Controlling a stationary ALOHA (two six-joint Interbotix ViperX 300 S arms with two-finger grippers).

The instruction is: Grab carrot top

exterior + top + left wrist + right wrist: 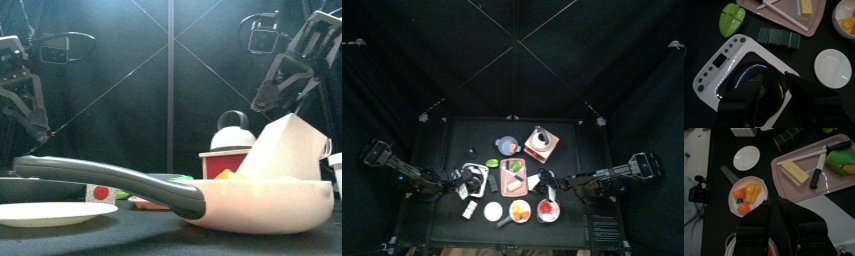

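Carrot top [751, 191]: orange piece lying in the white handled pan [731, 194], beside a yellow pepper, another orange piece and a small green bit. Pan sits near the table's front edge, next to an empty white plate [746, 157].

Right gripper [775, 203] hovers just beside the pan, jaws apart, nothing between them; carrot top lies well below the jaw tips, not touched.

Pink tray [811, 190] with knife [820, 168] and yellow block [795, 172] is beside the pan.

Left gripper [774, 82] over a white toy stove; cannot tell its jaws.
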